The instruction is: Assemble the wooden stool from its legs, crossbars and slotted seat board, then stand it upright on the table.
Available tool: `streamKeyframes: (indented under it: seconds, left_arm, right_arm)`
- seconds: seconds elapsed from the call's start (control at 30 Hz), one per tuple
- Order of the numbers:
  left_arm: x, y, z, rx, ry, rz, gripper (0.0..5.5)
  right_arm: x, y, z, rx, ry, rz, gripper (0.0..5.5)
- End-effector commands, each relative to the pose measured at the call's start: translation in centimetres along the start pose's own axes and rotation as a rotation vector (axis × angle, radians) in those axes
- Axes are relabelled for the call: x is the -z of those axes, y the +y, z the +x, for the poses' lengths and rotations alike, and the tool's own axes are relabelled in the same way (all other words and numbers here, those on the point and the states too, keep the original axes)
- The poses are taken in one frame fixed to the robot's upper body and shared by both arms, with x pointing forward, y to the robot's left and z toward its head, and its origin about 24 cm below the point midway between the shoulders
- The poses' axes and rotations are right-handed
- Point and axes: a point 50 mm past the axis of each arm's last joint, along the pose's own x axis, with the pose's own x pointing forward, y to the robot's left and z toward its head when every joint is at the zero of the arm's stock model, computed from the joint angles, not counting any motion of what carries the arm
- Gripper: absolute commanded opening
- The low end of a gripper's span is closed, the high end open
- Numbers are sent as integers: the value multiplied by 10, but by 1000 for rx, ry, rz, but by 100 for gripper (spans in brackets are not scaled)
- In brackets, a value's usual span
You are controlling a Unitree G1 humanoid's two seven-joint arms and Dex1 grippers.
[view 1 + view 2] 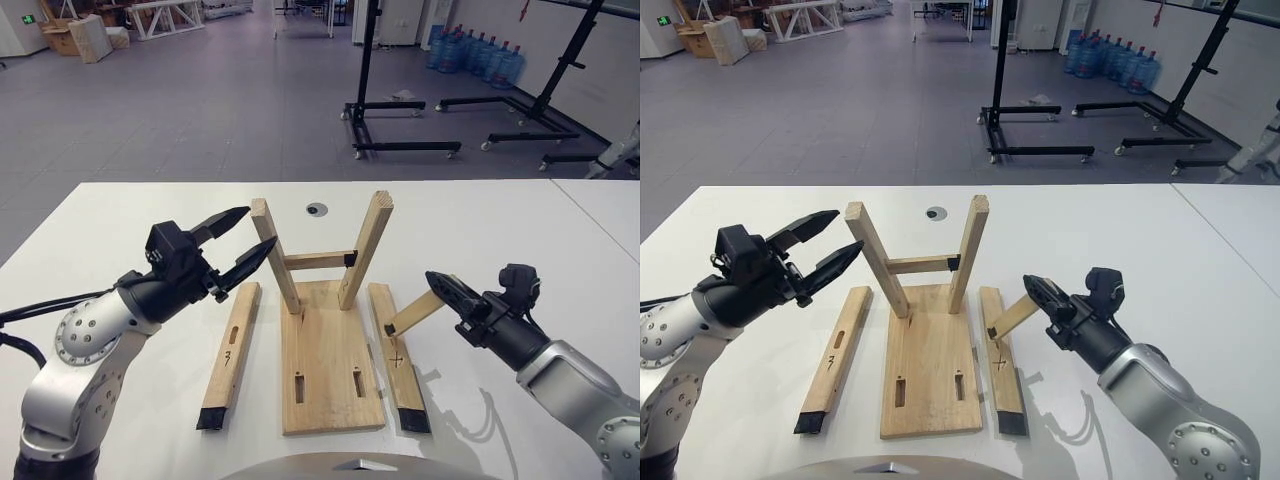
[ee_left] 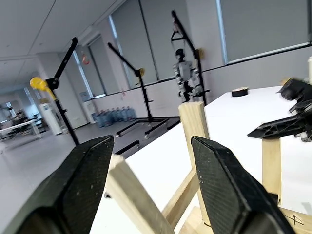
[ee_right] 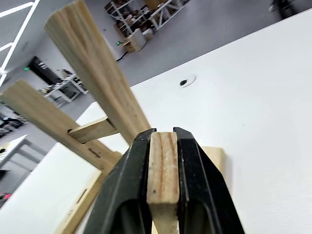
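Stool parts are spread over the white table (image 1: 110, 215). The slotted seat board (image 1: 325, 370) lies flat at the lower centre of the head view. The left standing leg (image 1: 278, 262) and the right standing leg (image 1: 366, 248) are planted at its far end, leaning apart and joined by one crossbar (image 1: 318, 261). One loose leg (image 1: 228, 355) lies just beside the board at lower left, and another loose leg (image 1: 402, 368) lies just beside it at lower right.

A second crossbar (image 1: 418, 312) is pinched at its upper end between the fingers of the right gripper (image 1: 438, 287). Its lower end meets the loose leg at lower right; whether it is seated there cannot be told. The left gripper (image 1: 258, 227) is held with jaws part-open, pointing from the left toward the top of the left standing leg, and contact cannot be judged.

The wood is judged light, stiff and dry, so little slipping is expected. The joints look press-fit and easily knocked askew. Each piece is best taken on its flat faces near mid-length.
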Motion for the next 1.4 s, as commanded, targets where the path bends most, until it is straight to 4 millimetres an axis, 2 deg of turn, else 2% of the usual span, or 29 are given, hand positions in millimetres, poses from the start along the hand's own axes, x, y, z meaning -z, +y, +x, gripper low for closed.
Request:
streamKeyframes:
  seconds: [0.03,0.17,0.3,0.43,0.73,1.13,1.27,1.4]
  left_arm:
    - [1,-4,0,-2,12,1,291]
    - [2,-5,1,14,24,0,291]
    - [5,-5,3,35,51,4,291]
    - [8,-4,6,55,63,3,291]
    - [11,-5,6,58,73,15,291]
    - [10,-2,6,63,86,22,291]
    - [10,-2,6,72,93,27,291]
    - [11,-3,5,74,94,26,291]
  right_arm:
    - [2,-3,-2,71,-10,-9,39]
    - [17,-6,-4,140,26,16,39]
    - [21,-8,-2,159,13,18,39]
    - [19,-10,2,170,-22,15,39]
    - [3,6,14,121,-84,30,39]
    - [28,-6,7,198,32,19,39]
    - [28,-10,8,218,20,15,39]
    - [25,-13,10,237,-13,91,39]
